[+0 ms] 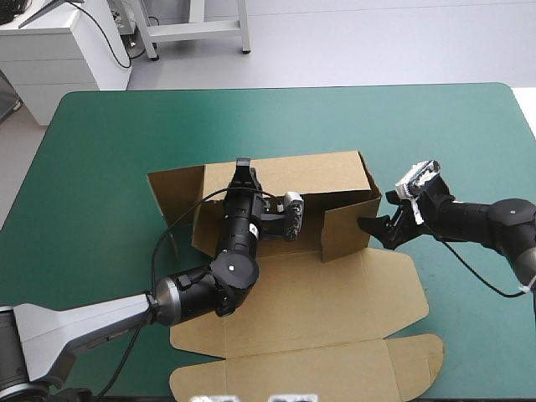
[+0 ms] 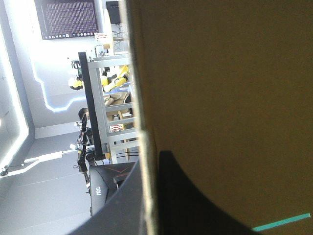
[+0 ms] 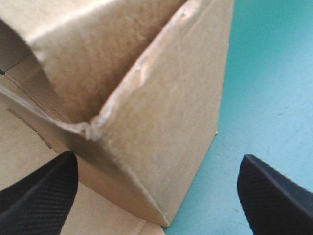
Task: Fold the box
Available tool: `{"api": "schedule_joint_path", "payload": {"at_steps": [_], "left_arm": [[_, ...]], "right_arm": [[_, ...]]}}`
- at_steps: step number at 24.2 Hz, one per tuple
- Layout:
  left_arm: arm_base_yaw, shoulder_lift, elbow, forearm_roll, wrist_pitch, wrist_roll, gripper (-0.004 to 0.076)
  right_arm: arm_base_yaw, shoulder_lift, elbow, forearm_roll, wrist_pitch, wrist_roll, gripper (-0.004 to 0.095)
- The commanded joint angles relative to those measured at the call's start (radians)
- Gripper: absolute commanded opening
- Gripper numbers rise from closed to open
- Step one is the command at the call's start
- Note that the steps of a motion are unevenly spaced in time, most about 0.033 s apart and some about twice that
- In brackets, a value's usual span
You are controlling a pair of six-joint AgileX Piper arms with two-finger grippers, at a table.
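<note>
The box (image 1: 335, 285) lies at the middle of the table (image 1: 100, 167), its flat lid (image 1: 335, 368) running out to the near edge while the walls rise on the side toward the far edge. The step in hand appears to be raising and tucking the walls: the far wall (image 1: 310, 172) stands upright, a short flap (image 1: 345, 230) is turned in at the right-hand corner, and the left flap (image 1: 176, 188) splays outward, not yet brought round. The left gripper (image 1: 244, 173) grips the panel that leans over the box from the far side, near its left end, and in its wrist view the left gripper (image 2: 149, 196) has its black fingers pinched on the board, one on each face of the sheet. The right gripper (image 1: 381, 226) waits just beside the right-hand corner with fingers spread wide; in its wrist view the right gripper (image 3: 157, 157) has the corner of the box between them, untouched as far as can be seen. The next move likely calls for the right gripper to press or pinch that corner so the flap holds square, while the left keeps the far wall upright, and for the left flap then to be folded in.
</note>
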Motion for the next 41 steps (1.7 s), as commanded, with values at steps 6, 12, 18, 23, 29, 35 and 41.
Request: {"api": "schedule_joint_path", "payload": {"at_steps": [6,12,18,23,29,35,41], "left_arm": [[-0.004,-0.039,-0.015,0.008,0.008,-0.001,-0.0007],[-0.004,-0.039,-0.015,0.008,0.008,-0.001,-0.0007],[-0.004,-0.039,-0.015,0.008,0.008,-0.001,-0.0007],[-0.004,-0.039,-0.015,0.014,-0.001,-0.001,-0.0008],[-0.004,-0.039,-0.015,0.014,-0.003,-0.001,-0.0008],[0.005,-0.039,-0.015,0.014,-0.016,-0.001,0.0239],[0.001,-0.039,-0.015,0.048,0.009,-0.11,0.0494]], "right_arm": [[0.154,-0.031,-0.006,-0.026,-0.21,0.172,0.0767],[0.236,-0.031,0.028,0.074,-0.397,0.142,0.0765],[0.346,-0.031,0.038,0.189,-0.594,0.058,0.0763],[0.459,-0.031,0.038,0.243,-0.781,0.053,0.0432],[0.503,-0.031,0.038,0.239,-0.836,0.042,-0.0021],[0.503,-0.031,0.038,0.239,-0.836,0.042,-0.0021],[0.503,-0.029,0.035,0.239,-0.933,0.042,-0.0019]]}}
